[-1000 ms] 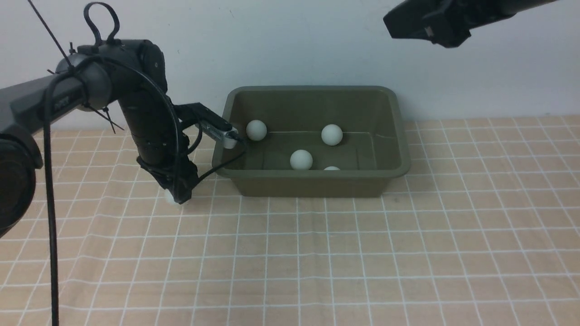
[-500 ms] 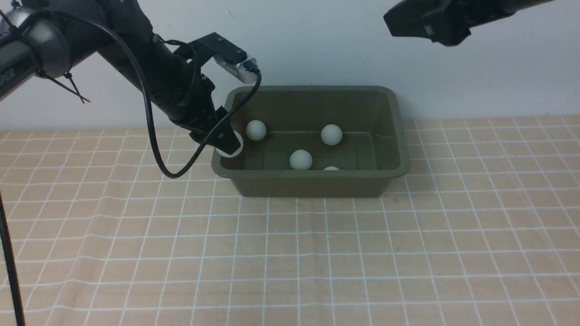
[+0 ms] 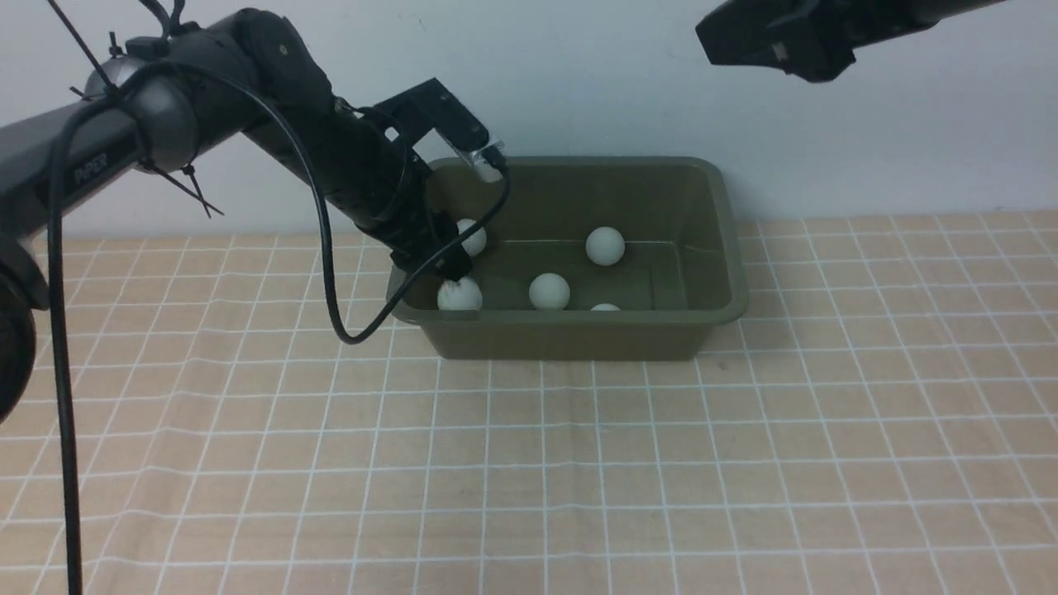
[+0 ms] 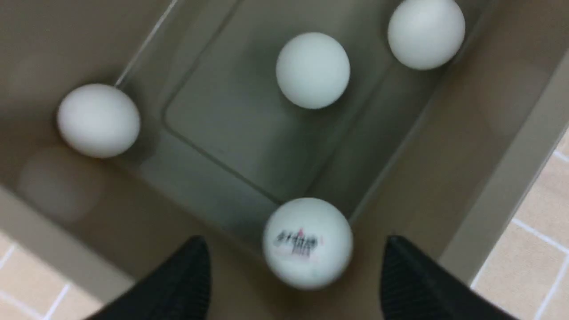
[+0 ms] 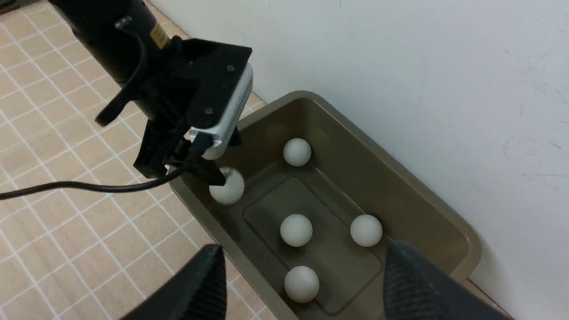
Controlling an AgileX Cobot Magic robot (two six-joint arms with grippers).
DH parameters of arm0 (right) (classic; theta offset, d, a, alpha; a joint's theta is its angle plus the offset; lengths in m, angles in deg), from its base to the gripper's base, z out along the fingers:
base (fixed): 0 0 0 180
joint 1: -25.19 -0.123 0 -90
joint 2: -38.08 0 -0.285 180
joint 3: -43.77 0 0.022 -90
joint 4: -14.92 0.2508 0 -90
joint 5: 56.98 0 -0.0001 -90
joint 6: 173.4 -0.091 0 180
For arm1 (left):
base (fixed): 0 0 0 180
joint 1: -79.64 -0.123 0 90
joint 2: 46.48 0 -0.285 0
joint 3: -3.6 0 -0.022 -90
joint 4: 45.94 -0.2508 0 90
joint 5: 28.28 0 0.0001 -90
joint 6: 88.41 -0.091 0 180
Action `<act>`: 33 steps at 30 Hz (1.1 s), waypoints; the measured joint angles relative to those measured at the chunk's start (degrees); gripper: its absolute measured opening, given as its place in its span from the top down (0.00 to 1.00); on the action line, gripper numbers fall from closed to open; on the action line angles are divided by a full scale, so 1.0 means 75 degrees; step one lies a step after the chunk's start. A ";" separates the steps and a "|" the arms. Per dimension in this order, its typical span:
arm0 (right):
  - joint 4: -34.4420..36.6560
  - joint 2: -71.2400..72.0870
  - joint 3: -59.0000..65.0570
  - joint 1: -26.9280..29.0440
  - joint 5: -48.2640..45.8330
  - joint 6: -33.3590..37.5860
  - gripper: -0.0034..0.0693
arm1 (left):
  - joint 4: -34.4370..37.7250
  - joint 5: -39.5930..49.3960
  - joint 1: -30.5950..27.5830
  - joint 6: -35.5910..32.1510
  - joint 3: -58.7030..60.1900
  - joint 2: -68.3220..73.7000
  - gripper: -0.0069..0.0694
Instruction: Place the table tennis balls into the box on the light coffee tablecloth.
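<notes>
Table tennis balls [image 5: 296, 230], five smooth white matte spheres, are all inside the box [image 3: 570, 339]. The left claw [image 3: 445, 263] hangs over the box's left end with its two black ribbed fingers [image 4: 186, 275] spread apart, gripping nothing. Between and just below them is the printed ball [image 4: 307, 242], marked with a small blurred dark logo, touching neither finger and close by the sloping end wall; whether it rests there or is in mid-air cannot be told. Further out, one ball sits near the far left corner and three more are spread over the flat recessed floor, well apart. The box is a dark olive-green plastic tub, rectangular with rounded corners, a rolled rim and slanted walls. It stands on the light coffee tablecloth [image 3: 579, 463], a peach-beige cloth crossed by thin white lines into small squares and gently creased. A black cable [image 5: 66, 186] loops from the left arm. The right claw [image 5: 303, 251] is held high above the box, its ribbed fingers likewise apart and empty.
</notes>
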 joint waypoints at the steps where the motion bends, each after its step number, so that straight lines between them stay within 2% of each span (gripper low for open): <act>1: 0.0000 0.0000 0.0000 0.0000 0.0038 0.0000 0.35 | -0.0105 0.0122 0.0000 0.0185 -0.0140 -0.0062 0.32; 6: -0.0347 0.0095 0.0008 0.0000 0.0533 0.0000 0.35 | -0.0730 0.0732 0.0000 0.1071 -0.0948 -0.0683 0.31; 9: -0.0662 0.0405 0.0039 0.0000 0.0754 0.0000 0.35 | -0.0943 0.0735 0.0000 0.1260 -0.1283 -0.1143 0.33; 20: -0.1586 0.3000 0.0205 0.0000 -0.0079 -0.0475 0.35 | -0.0305 0.0453 -0.0366 0.1311 -0.1420 -0.1886 0.41; 23: -0.2302 0.3836 0.0786 0.0000 -0.0191 -0.0953 0.35 | 0.0005 0.0540 -0.0466 0.1287 -0.1420 -0.1886 0.41; 27: -0.3446 0.5096 0.2460 0.0000 -0.0135 -0.2104 0.35 | 0.0412 0.0677 -0.0491 0.1050 -0.1420 -0.1886 0.41; 33: -0.3846 0.6902 0.5342 0.0000 0.1215 -0.2949 0.35 | 0.0878 0.0734 -0.0491 0.0825 -0.1420 -0.1886 0.41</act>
